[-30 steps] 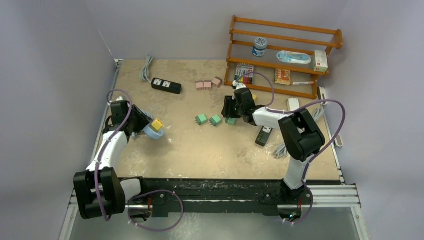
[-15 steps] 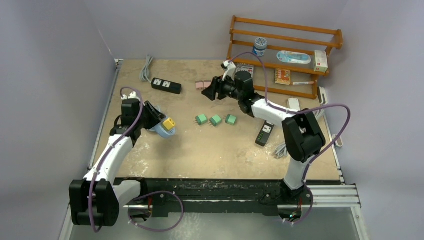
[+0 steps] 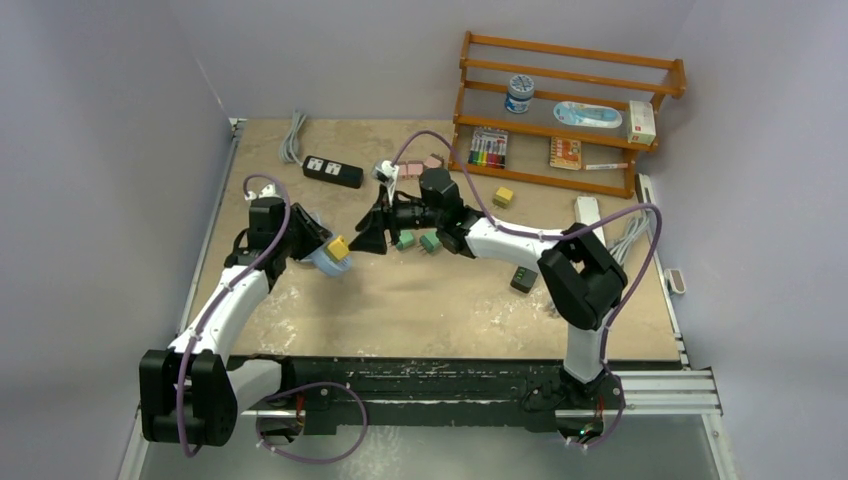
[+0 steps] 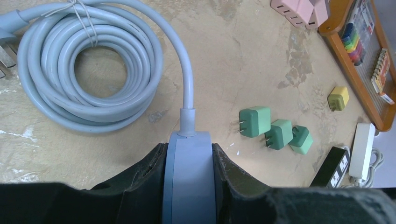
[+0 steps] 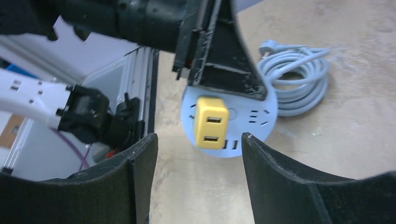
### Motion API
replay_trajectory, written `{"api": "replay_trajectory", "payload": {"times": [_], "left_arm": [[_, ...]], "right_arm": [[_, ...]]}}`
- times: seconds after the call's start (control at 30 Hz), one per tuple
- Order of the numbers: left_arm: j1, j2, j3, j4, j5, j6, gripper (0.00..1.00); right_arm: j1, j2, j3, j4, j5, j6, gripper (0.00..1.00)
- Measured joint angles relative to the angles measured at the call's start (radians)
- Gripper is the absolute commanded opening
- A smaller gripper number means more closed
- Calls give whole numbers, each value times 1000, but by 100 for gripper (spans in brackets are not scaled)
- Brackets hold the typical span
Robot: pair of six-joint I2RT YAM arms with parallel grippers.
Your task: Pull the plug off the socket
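Note:
My left gripper (image 3: 315, 247) is shut on the round pale-blue socket (image 3: 328, 261), held on edge above the table; the left wrist view shows its rim (image 4: 189, 177) clamped between both fingers. A yellow plug (image 3: 339, 246) sits in the socket's face and shows in the right wrist view (image 5: 210, 122) on the blue disc (image 5: 254, 121). My right gripper (image 3: 366, 238) is open, facing the plug from the right with a small gap; in its wrist view its fingertips (image 5: 199, 136) stand wide, short of the plug. The socket's grey cable coil (image 4: 88, 60) lies on the table.
Three green plug cubes (image 3: 418, 241) lie just behind my right gripper. A black power strip (image 3: 333, 171) lies at the back, pink plugs (image 3: 432, 161) beside it. A loose yellow plug (image 3: 503, 197) lies by the wooden shelf (image 3: 560, 110). White and black strips (image 3: 586, 210) lie right.
My right arm swung left from the shelf, across the green cubes, and now faces the socket. My left arm lifted and moved the socket slightly right, then held still.

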Motion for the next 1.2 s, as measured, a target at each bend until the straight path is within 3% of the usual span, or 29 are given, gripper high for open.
{"api": "replay_trajectory", "payload": {"times": [0.5, 0.83, 0.87, 0.9, 1.0, 1.2], "left_arm": [[0, 1, 8, 0, -9, -15, 0], [0, 1, 8, 0, -11, -15, 0], [0, 1, 8, 0, -11, -15, 0], [0, 1, 8, 0, -11, -15, 0], [0, 1, 8, -2, -7, -15, 0], [0, 5, 7, -2, -12, -12, 0]], "right_arm": [[63, 109, 123, -167, -23, -178, 72], [95, 147, 179, -240, -25, -227, 56], [95, 147, 180, -241, -26, -228, 52], [95, 147, 180, -241, -27, -228, 41], [95, 154, 187, -243, -27, -239, 1], [82, 184, 200, -245, -55, -219, 0]]}}
